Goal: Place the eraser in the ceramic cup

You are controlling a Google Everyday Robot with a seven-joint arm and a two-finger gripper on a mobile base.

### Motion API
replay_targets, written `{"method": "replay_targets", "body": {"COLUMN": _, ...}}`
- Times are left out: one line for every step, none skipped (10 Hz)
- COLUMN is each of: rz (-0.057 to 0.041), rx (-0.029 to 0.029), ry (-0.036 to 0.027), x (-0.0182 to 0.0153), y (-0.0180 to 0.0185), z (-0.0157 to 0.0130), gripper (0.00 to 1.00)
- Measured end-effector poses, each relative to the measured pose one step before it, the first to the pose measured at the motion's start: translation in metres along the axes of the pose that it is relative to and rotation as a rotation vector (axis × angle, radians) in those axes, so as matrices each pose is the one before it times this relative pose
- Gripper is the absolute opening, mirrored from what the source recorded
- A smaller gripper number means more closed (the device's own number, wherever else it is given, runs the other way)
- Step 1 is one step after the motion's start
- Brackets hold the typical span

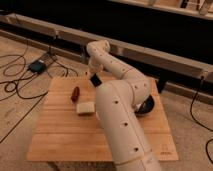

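— Two loose things show plainly on the light wooden bench (60, 142): a reddish-brown oblong object (75, 93) and a pale beige rectangular block (85, 108). Both lie left of centre, the block just below the oblong one and near it

— And the arm?

— The thick white jointed robot arm (122, 125) comes up from the bottom middle of the frame and bends right of centre over the bench. From there it runs up and left to a second joint near the top middle, then turns downward. Its dark claw (93, 79) hangs at the bench's far edge, upper left of centre, above the reddish-brown object and apart from it

— Clenched or released?

— I cannot tell; from here it reads as one dark shape

— Where is the small flat black eraser?

— The claw holds it. The dark patch at the claw takes in the eraser. The small white ceramic cup is hidden; the arm covers the middle of the bench

— Anything else?

— A dark round bowl (148, 106) peeks out right of the arm's bend, on the bench's right part. Black cables (15, 85) loop over the speckled floor at the left, near a small dark box (37, 65)
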Motion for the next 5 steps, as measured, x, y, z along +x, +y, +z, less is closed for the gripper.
{"method": "replay_targets", "body": {"rz": 0.01793, "rx": -0.0125, "ry": -0.02825, "x": 0.00938, "y": 0.00545, "z": -0.014, "gripper": 0.0}}
{"method": "replay_targets", "body": {"rz": 0.01712, "rx": -0.01342, "ry": -0.01831, "x": 0.01181, "y": 0.00547, "z": -0.0091, "gripper": 0.0}}
{"method": "replay_targets", "body": {"rz": 0.02772, "rx": -0.02118, "ry": -0.03006, "x": 0.01946, "y": 0.00885, "z": -0.01512, "gripper": 0.0}}
{"method": "replay_targets", "body": {"rz": 0.02018, "rx": -0.01774, "ry": -0.02442, "x": 0.01592, "y": 0.00678, "z": -0.01257, "gripper": 0.0}}
{"method": "replay_targets", "body": {"rz": 0.01556, "rx": -0.01364, "ry": -0.01601, "x": 0.01237, "y": 0.00438, "z": -0.00943, "gripper": 0.0}}
